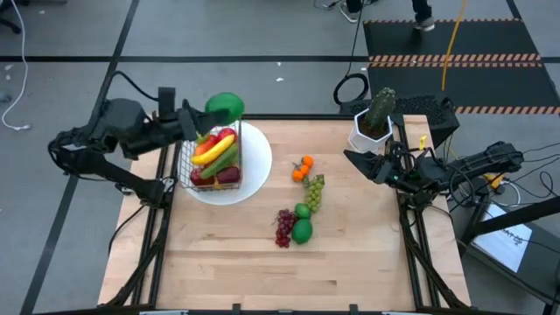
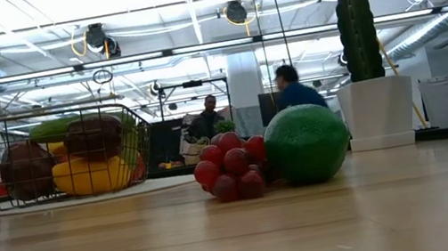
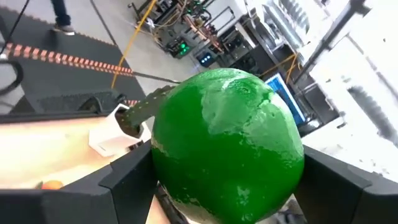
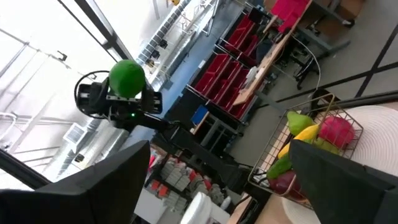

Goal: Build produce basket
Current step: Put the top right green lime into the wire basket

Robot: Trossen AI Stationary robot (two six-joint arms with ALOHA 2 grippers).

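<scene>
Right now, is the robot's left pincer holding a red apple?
No, the left pincer grips a round green lime-like fruit up above the small dark wire basket.

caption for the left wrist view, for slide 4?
Left gripper holds a green lime between its dark fingers, raised, with the lab floor and equipment beyond.

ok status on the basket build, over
Left pincer shut on round green lime, above dark wire basket. Right pincer open, idle by cactus pot. Nothing blocking.
</scene>
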